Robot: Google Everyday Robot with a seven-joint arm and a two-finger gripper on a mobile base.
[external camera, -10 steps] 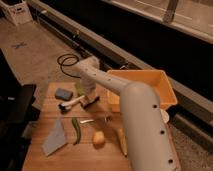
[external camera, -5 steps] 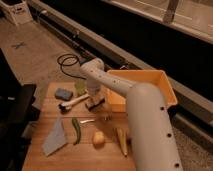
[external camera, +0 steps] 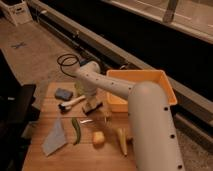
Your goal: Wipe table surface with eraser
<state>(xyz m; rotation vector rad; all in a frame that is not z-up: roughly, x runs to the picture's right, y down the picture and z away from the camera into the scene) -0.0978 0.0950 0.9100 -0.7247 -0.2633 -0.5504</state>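
gripper (external camera: 91,101) over eraser (external camera: 95,108), table surface (external camera: 75,156)

Thick, smooth white arm (external camera: 149,120), dotted with small dark holes, tapers to the gripper (external camera: 92,103) low over the table surface (external camera: 85,156).

Above-behind arm; gripper (external camera: 92,104) fingers (external camera: 89,103) clamp eraser (external camera: 96,106) on table (external camera: 85,157).

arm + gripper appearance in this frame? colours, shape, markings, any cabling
The arm has a smooth off-white shell with thick, rounded tubular links, widest near the camera and narrowing towards the wrist. Small dark round dots run along the shell. No external cabling shows on it. The gripper is the same pale colour, low over the table surface, left of the orange bin; finer detail is not discernible.
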